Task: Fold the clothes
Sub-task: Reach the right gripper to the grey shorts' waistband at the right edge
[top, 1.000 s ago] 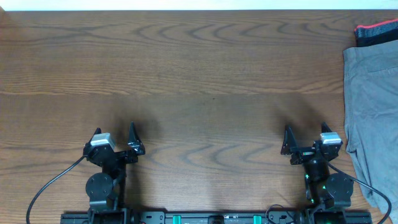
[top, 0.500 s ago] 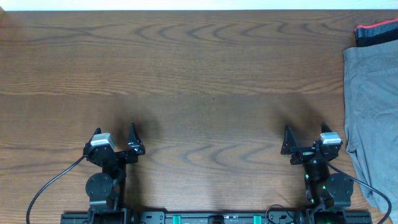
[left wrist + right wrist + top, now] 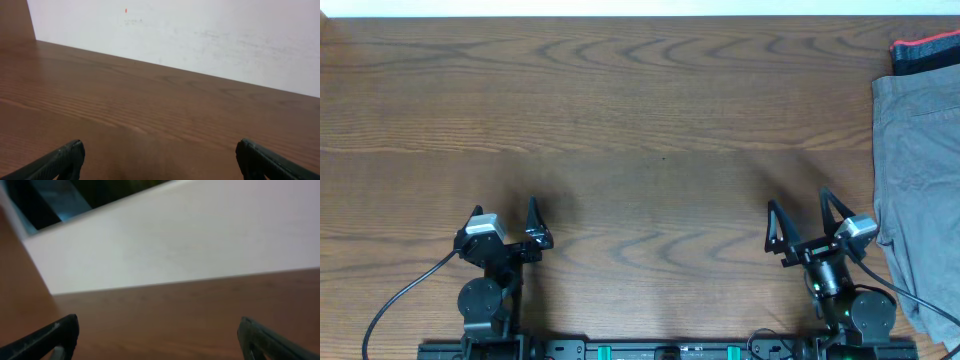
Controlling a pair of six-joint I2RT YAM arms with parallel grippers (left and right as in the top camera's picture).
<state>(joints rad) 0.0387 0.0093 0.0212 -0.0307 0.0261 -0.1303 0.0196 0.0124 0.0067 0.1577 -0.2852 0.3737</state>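
Observation:
The grey shorts (image 3: pixel 918 170) lie at the table's right edge in the overhead view, partly cut off by the frame. My right gripper (image 3: pixel 801 210) is open and empty at the front right, just left of the shorts and apart from them. My left gripper (image 3: pixel 503 212) is open and empty at the front left, far from the shorts. The left wrist view shows its fingertips (image 3: pixel 65 155) spread wide over bare wood. The right wrist view shows its fingertips (image 3: pixel 62 330) spread wide over bare wood, with no cloth in sight.
A dark folded garment with a red band (image 3: pixel 926 52) lies at the back right corner, above the shorts. A white wall (image 3: pixel 200 35) runs along the table's far edge. The wooden table (image 3: pixel 640 130) spans the view.
My right gripper has swung and lifted, its fingers now pointing further up. The left arm has not moved.

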